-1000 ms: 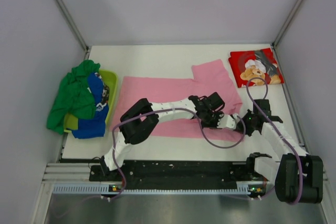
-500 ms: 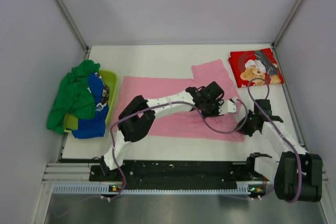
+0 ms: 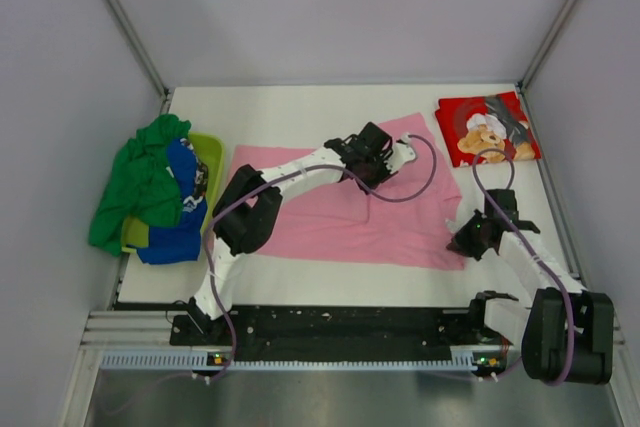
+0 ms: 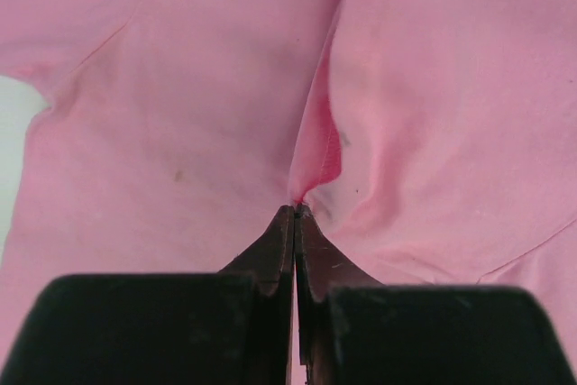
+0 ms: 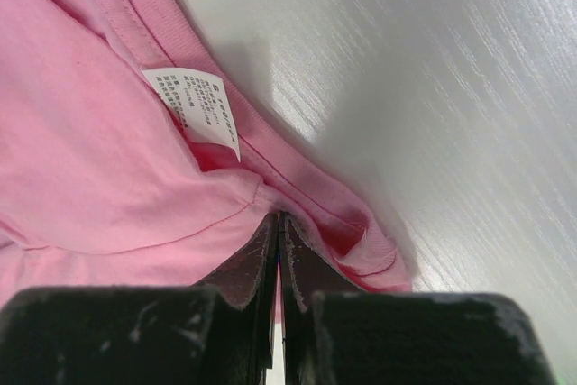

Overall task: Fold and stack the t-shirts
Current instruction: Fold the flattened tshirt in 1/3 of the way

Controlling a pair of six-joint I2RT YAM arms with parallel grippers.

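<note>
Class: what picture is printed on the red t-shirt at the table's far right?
The red t-shirt shows a teddy-bear chef print, clearest in the top external view.

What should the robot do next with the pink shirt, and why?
Probably the left gripper should gently pull its pinch of the pink shirt away from the right gripper. Both are shut on the cloth, the right one by the label, and a ridge puckers at the left pinch, so tugging apart would likely flatten it for folding.
</note>
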